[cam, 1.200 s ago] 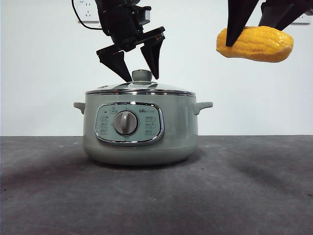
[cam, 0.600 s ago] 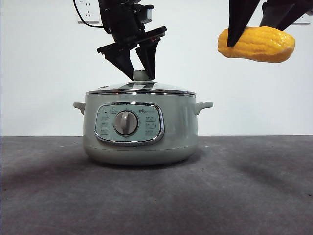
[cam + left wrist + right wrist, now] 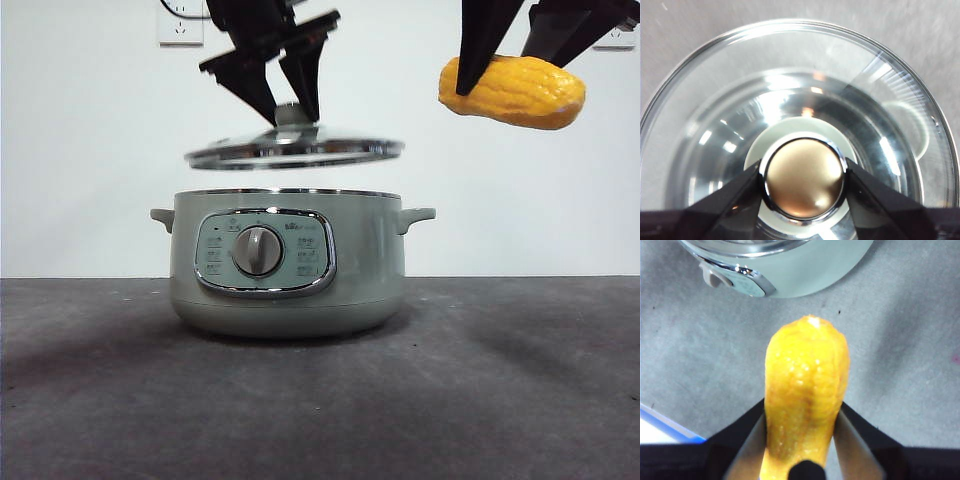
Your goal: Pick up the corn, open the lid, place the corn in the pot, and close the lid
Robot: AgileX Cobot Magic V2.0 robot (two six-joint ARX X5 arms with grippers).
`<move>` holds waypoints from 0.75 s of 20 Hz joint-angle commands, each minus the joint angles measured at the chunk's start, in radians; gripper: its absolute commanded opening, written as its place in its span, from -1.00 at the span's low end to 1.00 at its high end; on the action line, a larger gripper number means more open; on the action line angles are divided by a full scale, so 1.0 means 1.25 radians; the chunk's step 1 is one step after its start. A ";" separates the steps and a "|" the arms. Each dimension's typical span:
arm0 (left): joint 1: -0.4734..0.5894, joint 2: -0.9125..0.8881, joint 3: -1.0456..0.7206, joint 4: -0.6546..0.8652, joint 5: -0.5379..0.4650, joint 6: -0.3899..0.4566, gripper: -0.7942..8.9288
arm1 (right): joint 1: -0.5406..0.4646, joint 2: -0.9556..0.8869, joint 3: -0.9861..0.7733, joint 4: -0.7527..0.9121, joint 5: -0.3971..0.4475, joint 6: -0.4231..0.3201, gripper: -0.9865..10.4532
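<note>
The sage-green pot (image 3: 288, 262) stands on the dark table, its top open. My left gripper (image 3: 287, 95) is shut on the lid's knob (image 3: 292, 113) and holds the glass lid (image 3: 294, 151) level a little above the pot's rim. In the left wrist view both jaws press the knob (image 3: 804, 180) of the lid (image 3: 715, 100). My right gripper (image 3: 522, 50) is shut on the yellow corn (image 3: 513, 90), held high to the right of the pot. The right wrist view shows the corn (image 3: 805, 385) between the jaws, with the pot (image 3: 790, 270) beyond it.
A dark grey table (image 3: 320, 390) runs across the front. A white wall stands behind, with a socket (image 3: 180, 25) at the upper left. A blue-edged white strip (image 3: 662, 425) lies on the table in the right wrist view.
My left gripper closed on the knob and lifted the lid off the pot. The corn in my right gripper has shifted slightly left.
</note>
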 commanded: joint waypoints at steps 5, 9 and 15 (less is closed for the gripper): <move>0.041 -0.015 0.045 -0.034 -0.059 0.026 -0.86 | 0.001 0.006 0.008 0.130 -0.002 0.036 -0.83; 0.096 -0.015 0.045 -0.041 -0.056 0.028 -0.86 | 0.001 0.064 0.096 0.136 -0.002 0.036 -0.83; 0.193 -0.015 0.045 -0.041 -0.056 0.031 -0.86 | 0.001 0.274 0.323 0.129 -0.006 0.035 -0.83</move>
